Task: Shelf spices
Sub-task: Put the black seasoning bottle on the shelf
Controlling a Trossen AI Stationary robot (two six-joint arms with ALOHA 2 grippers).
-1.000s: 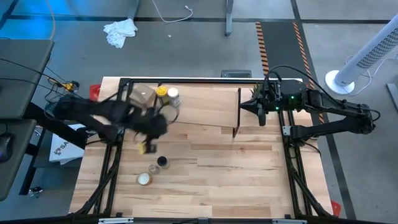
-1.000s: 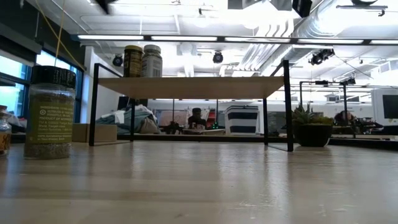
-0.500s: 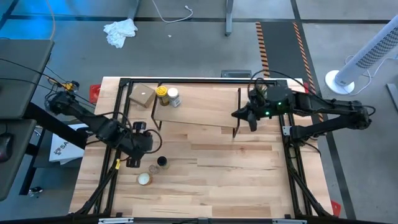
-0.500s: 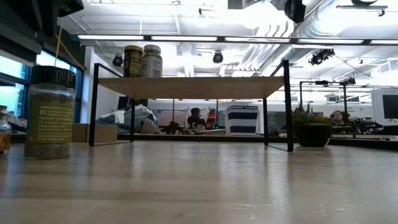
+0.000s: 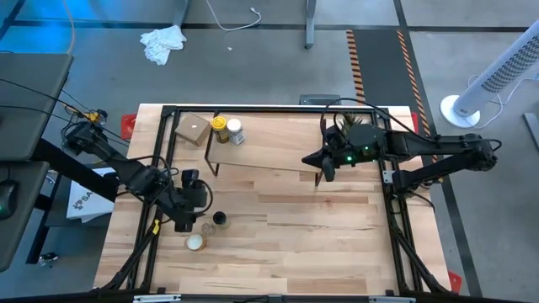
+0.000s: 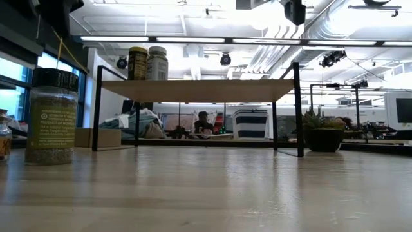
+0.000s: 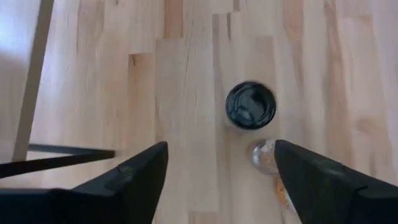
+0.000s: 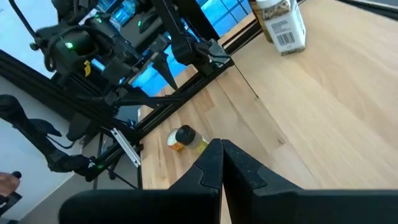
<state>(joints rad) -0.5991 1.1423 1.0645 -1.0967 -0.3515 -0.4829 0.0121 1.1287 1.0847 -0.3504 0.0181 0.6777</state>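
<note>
Left gripper [image 7: 221, 171] hangs over the bench [image 5: 337, 227] with fingers spread wide, the black-capped jar [image 7: 250, 105] just past the tips and the small glass jar [image 7: 265, 155] half cut off beside 1 finger. Right gripper [image 8: 222, 163] has fingers pressed together near the shelf [image 5: 269, 150] end. 2 jars [image 6: 147, 63] sit on the shelf.

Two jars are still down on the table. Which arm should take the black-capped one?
Left. Its open gripper hovers right beside the black-capped jar; the right gripper is shut, over the shelf's far end.
</note>
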